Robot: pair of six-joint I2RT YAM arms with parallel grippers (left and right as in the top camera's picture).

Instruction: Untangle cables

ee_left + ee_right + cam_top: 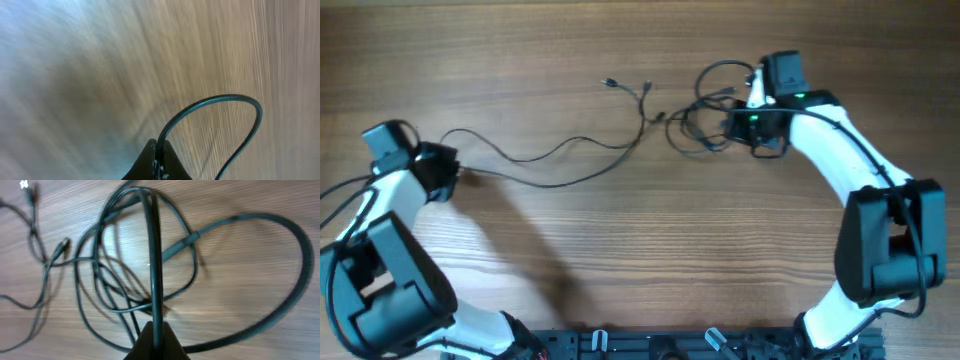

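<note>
On wooden table, black cables partly tangled, left end effector clamped on one, right end effector likewise

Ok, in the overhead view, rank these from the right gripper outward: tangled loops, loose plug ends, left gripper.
1. Tangled loops: at the right gripper, which grips a strand.
2. Loose plug ends: further left, top centre.
3. Left gripper: far left, shut on the long cable.

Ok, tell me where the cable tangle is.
Overhead, the cable tangle lies upper right of centre, against the right gripper, which is shut on one strand.
</note>
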